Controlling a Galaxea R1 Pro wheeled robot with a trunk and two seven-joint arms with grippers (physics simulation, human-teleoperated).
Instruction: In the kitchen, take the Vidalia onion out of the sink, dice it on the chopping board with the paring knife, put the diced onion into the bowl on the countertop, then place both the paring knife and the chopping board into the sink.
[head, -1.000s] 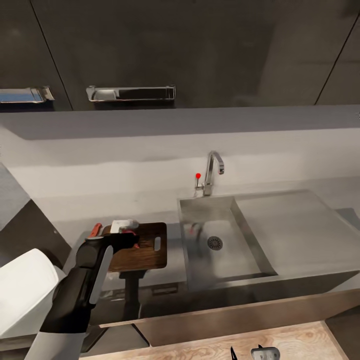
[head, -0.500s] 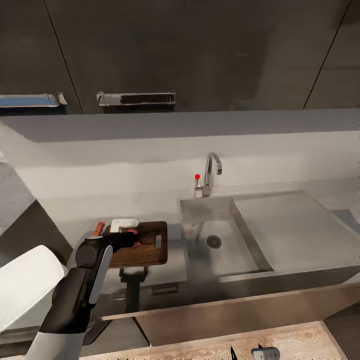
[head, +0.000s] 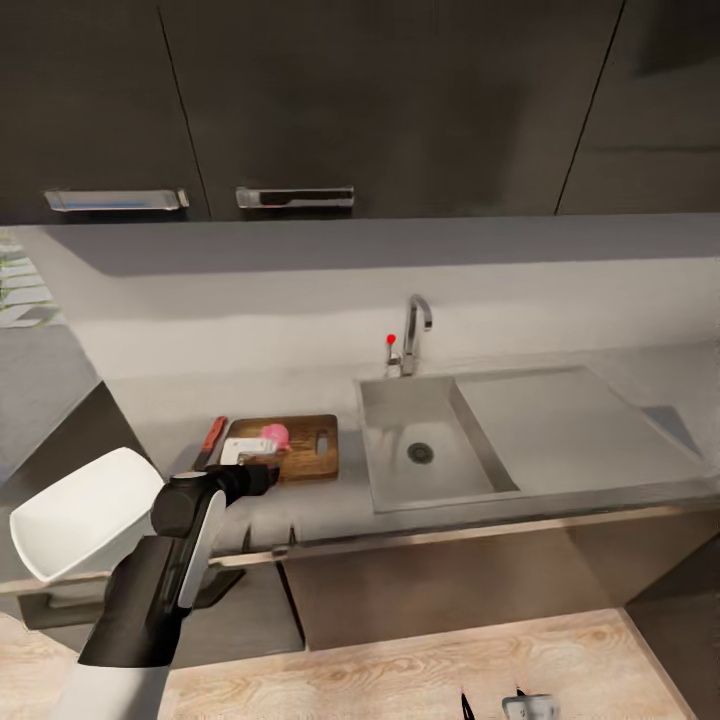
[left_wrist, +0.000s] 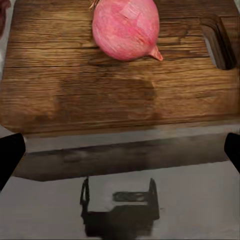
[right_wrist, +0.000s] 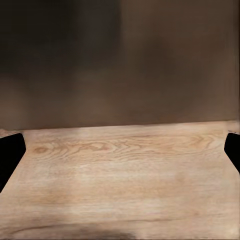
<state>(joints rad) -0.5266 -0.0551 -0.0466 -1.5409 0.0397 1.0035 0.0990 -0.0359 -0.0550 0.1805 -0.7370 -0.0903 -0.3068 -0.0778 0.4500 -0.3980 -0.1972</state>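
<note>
Onion sat on the board, left gripper wide open over the counter

Going left to right: the white bowl (head: 85, 515) was at the near left end of the counter (head: 160, 410), then the knife (head: 213, 441) lay just left of the board (head: 300, 447), red handle visible. The pink onion (left_wrist: 126, 28) rested on the board's far half, handle slot off to the right. Left gripper (head: 262, 478) hung just near of the board's edge, fingers spread and holding nothing. Right of the board was the sink (head: 425, 455), basin bare down to the drain, tap (head: 413, 335) behind it. Right gripper (head: 495, 705) was low over the wood floor (right_wrist: 125, 175), fingers apart, nothing in it.
</note>
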